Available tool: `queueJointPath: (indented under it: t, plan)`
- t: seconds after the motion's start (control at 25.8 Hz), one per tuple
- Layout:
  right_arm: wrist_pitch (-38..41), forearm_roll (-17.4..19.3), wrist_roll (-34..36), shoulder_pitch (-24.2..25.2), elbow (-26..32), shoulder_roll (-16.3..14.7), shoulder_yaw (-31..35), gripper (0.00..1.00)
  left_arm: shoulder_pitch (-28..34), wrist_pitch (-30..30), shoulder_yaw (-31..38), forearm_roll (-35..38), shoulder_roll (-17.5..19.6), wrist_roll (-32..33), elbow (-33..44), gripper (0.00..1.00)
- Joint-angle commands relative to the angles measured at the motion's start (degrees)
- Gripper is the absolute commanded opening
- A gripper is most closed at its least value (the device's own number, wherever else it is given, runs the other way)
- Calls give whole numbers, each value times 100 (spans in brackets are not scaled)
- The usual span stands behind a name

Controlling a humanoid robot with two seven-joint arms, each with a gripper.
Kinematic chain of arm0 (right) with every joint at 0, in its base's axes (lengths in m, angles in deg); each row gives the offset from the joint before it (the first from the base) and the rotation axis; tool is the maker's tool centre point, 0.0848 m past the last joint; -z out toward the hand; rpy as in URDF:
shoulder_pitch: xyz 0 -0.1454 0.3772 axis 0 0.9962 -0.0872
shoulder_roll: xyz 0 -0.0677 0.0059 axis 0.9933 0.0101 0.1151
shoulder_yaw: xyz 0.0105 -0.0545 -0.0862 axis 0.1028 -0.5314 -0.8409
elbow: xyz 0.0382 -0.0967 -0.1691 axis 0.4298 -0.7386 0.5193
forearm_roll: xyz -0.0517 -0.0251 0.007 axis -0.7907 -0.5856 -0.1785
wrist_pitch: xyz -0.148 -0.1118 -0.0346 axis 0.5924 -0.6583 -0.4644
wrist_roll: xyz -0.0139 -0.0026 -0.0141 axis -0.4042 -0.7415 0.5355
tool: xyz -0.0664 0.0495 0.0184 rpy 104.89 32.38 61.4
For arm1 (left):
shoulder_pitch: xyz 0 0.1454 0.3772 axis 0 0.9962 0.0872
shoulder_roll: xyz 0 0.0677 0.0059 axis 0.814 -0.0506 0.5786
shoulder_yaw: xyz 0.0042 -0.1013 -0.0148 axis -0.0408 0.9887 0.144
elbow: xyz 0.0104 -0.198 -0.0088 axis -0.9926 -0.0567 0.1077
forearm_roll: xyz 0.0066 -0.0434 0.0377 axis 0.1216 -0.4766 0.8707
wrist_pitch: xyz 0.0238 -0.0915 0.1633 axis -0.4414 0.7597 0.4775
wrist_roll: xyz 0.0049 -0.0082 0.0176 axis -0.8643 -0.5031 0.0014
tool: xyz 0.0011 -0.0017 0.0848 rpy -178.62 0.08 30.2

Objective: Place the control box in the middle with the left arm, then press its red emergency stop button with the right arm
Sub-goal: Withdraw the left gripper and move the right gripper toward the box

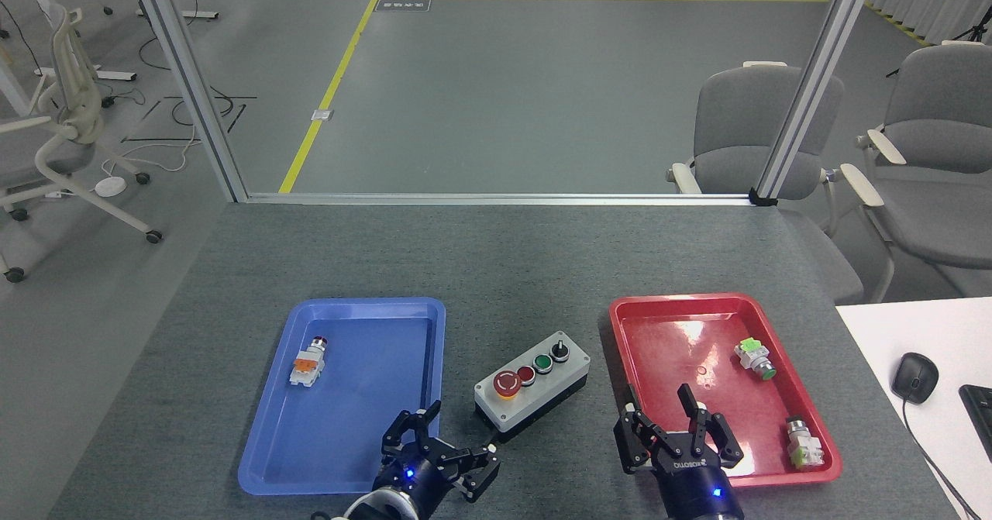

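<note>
Now control box (532,382) sits between trays, both fingers spread apart.

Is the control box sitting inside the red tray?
No, the control box rests on the bare grey tabletop between the blue tray and red tray.

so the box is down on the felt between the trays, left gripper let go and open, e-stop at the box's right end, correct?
Not quite: the e-stop sits at the left end of the box, nearest the blue tray, as the head view shows. The rest stands: the box is on the felt between that and the red tray, and the left gripper is open and clear of it.
</note>
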Motion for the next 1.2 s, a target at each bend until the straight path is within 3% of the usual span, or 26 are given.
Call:
queueJointPath:
  t: [0.0, 0.16, 0.35, 0.62, 0.93, 1.16]
  plan:
    - [14, -156, -68, -1, 0, 44, -153, 43, 386, 516, 699, 6, 455, 15, 589, 99]
    - [41, -244, -165, -18, 0, 70, -232, 24, 861, 1193, 1850, 6, 806, 15, 1336, 99]
    - [-109, -447, -200, -308, -176, 114, -593, 0, 1195, 1887, 3661, 15, 824, -3, 1899, 99]
    - [-513, -473, -429, -730, -474, 299, -1182, 0, 1204, 1931, 5076, 6, 771, -91, 1899, 99]
    - [-865, -473, -464, -1451, -1432, 562, -1858, 0, 1327, 1843, 5094, 156, 701, -249, 1820, 98]
    - [-865, -482, -490, -1662, -1933, 668, -1999, 0, 1467, 1808, 4883, 1123, 464, -319, 1837, 98]
